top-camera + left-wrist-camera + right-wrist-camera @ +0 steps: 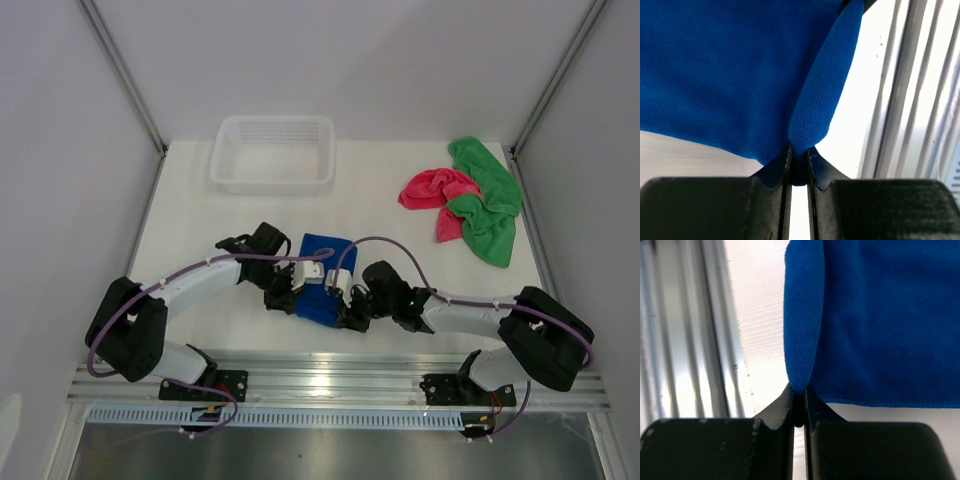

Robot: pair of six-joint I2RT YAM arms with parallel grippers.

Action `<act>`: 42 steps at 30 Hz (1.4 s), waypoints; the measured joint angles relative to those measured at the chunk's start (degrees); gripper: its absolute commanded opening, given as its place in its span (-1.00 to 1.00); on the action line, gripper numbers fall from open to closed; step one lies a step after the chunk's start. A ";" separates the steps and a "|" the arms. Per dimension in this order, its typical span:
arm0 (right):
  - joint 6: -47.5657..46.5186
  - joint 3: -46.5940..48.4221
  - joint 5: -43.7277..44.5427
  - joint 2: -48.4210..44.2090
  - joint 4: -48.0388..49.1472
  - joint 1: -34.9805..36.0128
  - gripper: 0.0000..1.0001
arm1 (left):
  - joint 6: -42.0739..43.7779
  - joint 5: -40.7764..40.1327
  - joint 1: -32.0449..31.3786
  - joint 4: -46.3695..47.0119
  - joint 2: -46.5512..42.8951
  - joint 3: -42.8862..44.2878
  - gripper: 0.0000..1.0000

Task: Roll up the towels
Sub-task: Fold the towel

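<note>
Top external: left hand (296,289) and right hand (344,296) were each clamped on near edge of blue towel (322,256), presumably so it could be rolled evenly.

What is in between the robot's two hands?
The blue towel: the left gripper and right gripper each pinch its near edge, seen from the top camera.

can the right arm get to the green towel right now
Probably not yet: the right gripper is shut on the near edge of the blue towel. Once it lets go, nothing seems to lie between it and the green towel at far right.
</note>
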 measured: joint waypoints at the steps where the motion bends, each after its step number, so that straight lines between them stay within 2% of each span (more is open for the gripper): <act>1: -0.20 0.07 -0.57 -0.68 -0.81 0.00 -0.99 | 0.44 0.02 0.00 -0.74 -0.22 0.07 -0.71; 8: -2.56 2.91 -8.59 -10.43 -12.76 0.00 -1.00 | 4.83 6.88 -0.04 -12.81 -6.14 1.16 -0.71; 13: -5.77 8.04 -16.06 -11.26 -22.10 -3.30 -1.00 | 4.68 11.39 -0.02 -18.47 -7.41 3.56 -0.70; 19: -7.41 17.33 -17.84 -1.81 -28.72 -12.37 -1.00 | 2.54 11.41 2.29 -18.91 -0.17 10.67 -0.70; 23: -8.15 23.85 -16.63 5.16 -30.67 -16.44 -1.00 | 1.01 8.31 5.40 -17.75 6.62 17.40 -0.70; 35: -7.10 29.62 -12.83 13.77 -29.75 -20.48 -0.97 | -1.95 1.03 8.17 -16.35 19.69 28.65 -0.48; 38: -6.60 29.92 -11.87 16.11 -28.50 -20.92 -0.96 | -3.50 -1.25 8.20 -15.58 22.38 30.16 -0.54; 40: -6.25 29.92 -11.15 17.27 -27.54 -21.14 -0.93 | -5.03 -2.54 8.22 -14.58 24.26 31.15 -0.66; 42: -5.66 30.03 -10.38 18.21 -26.43 -21.35 -0.80 | -6.49 -3.56 8.28 -13.46 25.68 31.91 -0.75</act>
